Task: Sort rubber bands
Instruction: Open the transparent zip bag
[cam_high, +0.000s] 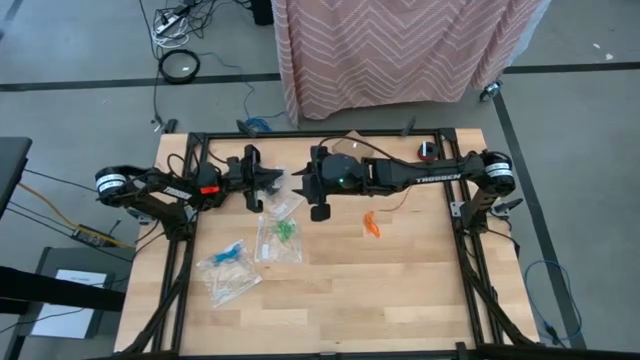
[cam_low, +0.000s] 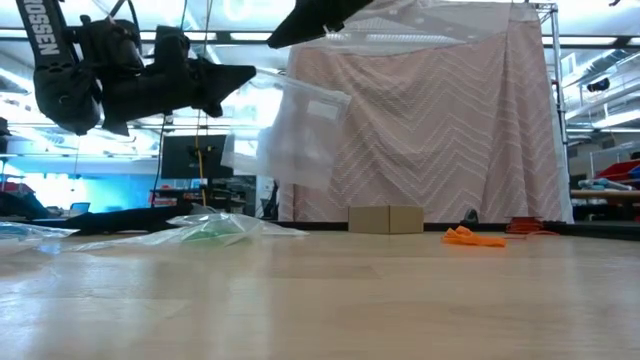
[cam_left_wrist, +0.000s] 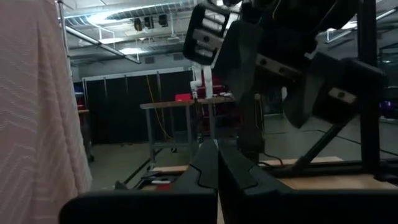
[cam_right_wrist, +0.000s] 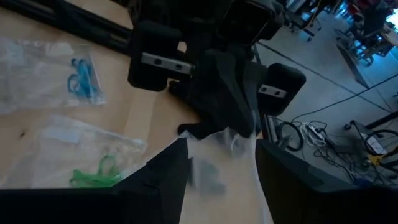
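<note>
A clear zip bag (cam_low: 300, 140) hangs above the table between the two arms, with no rubber bands inside it. My left gripper (cam_high: 270, 187) is shut on this bag at its top. My right gripper (cam_high: 314, 185) stands open just above and beside it. In the right wrist view the bag (cam_right_wrist: 224, 162) shows between that gripper's two fingers, and I cannot tell whether they touch it. Orange rubber bands (cam_high: 371, 224) lie loose on the wood. Green bands (cam_high: 285, 230) and blue bands (cam_high: 230, 252) lie inside two clear bags flat on the table. My left gripper pinches the clear bag's top edge (cam_right_wrist: 217, 135) between its shut fingers (cam_right_wrist: 239, 106), coming roughly level from the table's left side. The bag hangs below the fingertips, clear of the table. One layer or both, I cannot tell.
The black frame rails (cam_high: 190, 250) run along the table's sides and far edge. The two flat bags (cam_high: 228, 268) fill the left middle of the table. Bare wood (cam_high: 400, 290) lies near and right. A striped cloth (cam_high: 400, 50) hangs beyond the far edge.
</note>
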